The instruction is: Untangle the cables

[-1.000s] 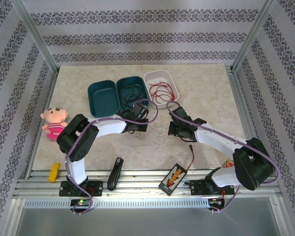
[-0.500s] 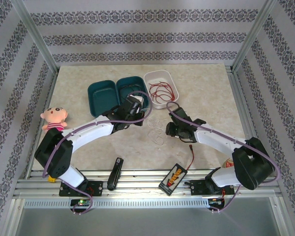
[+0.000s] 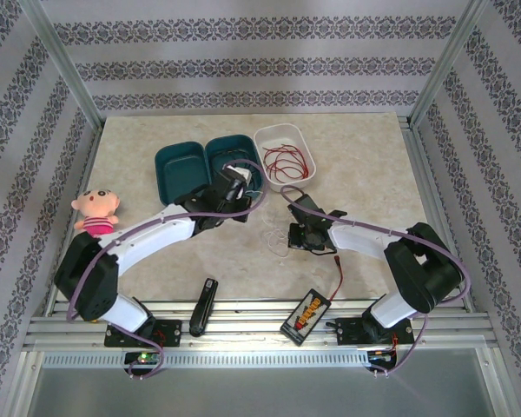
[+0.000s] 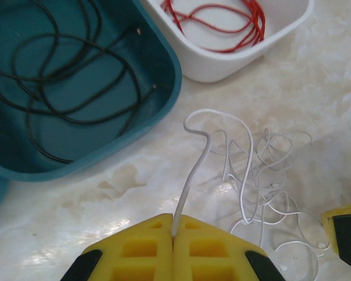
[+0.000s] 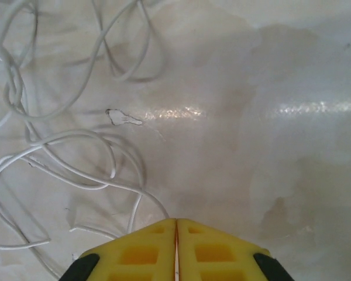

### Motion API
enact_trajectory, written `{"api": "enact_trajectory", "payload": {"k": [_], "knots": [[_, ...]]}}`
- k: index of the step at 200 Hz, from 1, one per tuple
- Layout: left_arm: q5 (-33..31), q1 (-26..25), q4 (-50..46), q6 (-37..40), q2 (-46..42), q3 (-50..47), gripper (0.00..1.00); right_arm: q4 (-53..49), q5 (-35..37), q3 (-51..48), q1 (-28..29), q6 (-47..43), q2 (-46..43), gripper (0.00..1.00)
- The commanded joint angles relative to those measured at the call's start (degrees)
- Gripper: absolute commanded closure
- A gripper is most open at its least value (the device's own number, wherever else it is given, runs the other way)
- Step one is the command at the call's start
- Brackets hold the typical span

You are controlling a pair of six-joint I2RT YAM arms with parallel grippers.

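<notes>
A loose white cable (image 3: pixel 279 240) lies tangled on the marble table between my two grippers. My left gripper (image 4: pixel 174 227) is shut on one strand of the white cable (image 4: pixel 194 170), which rises from the pads into a loop. The right gripper (image 5: pixel 176 222) is closing low at the tangle's edge, with a strand of the white cable (image 5: pixel 145 199) running into the seam of its tips. Coiled inside the teal bin (image 4: pixel 164 88) is the black cable (image 4: pixel 76 76). The red cable (image 4: pixel 222 23) rests in the white bin (image 4: pixel 281 35).
An empty teal bin (image 3: pixel 181 169) stands left of the one with the black cable. A doll (image 3: pixel 95 213) sits at the left edge. A yellow block (image 3: pixel 95 304), a black bar (image 3: pixel 203 306) and a black-and-yellow box (image 3: pixel 306 314) with a red lead lie along the front.
My left arm has stretched out towards the bins, drawing a white strand up with it. The right gripper has shifted left onto the tangle and opened, and is closing again.
</notes>
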Motion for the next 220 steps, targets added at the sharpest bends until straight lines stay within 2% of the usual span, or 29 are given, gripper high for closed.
{"api": "enact_trajectory", "payload": {"k": [1, 51, 74, 123, 144, 164, 180, 192, 208, 220], "knots": [[-5.69, -0.79, -2.23, 5.19, -6.28, 3.71, 1.0, -2.33, 2.27, 0.52, -1.49, -0.27, -2.32, 0.98], [-9.1, -0.79, 4.34, 11.23, -16.87, 5.01, 1.0, -3.97, 4.35, -1.38, -4.58, -0.99, -6.53, 1.0], [-11.15, -0.79, 5.96, 13.99, -18.96, 7.14, 1.0, -4.26, 4.54, -1.92, -5.67, -1.37, -7.71, 1.0], [-0.52, -0.79, 6.79, 14.03, -19.05, 13.43, 1.0, -0.36, 2.72, -2.44, -5.83, -3.25, -10.19, 1.0], [3.08, -0.79, 6.98, 13.45, -17.86, 16.32, 1.0, 4.44, 0.76, -3.31, -5.53, -4.19, -11.86, 0.94], [6.82, -0.79, 7.1, 12.39, -16.19, 18.9, 1.0, 8.74, -0.9, -4.24, -4.47, -5.83, -13.86, 0.86], [10.15, -0.74, 7.7, 11.26, -14.94, 20.15, 1.0, 12.1, -1.0, -5.54, -2.52, -7.84, -16.57, 0.75], [11.79, -0.79, 8.22, 10.49, -14.14, 20.69, 1.0, 14.18, 0.06, -6.51, -0.47, -9.75, -19.2, 0.63], [13.38, -0.77, 8.62, 9.76, -13.05, 21.29, 1.0, 16.86, 3.65, -8.2, 2.98, -12.58, -22.69, 0.34], [14.44, -0.79, 9.27, 9.13, -12.52, 21.39, 1.0, 20.65, 6.34, -10.04, 5.31, -14.37, -24.76, 0.22]]}}
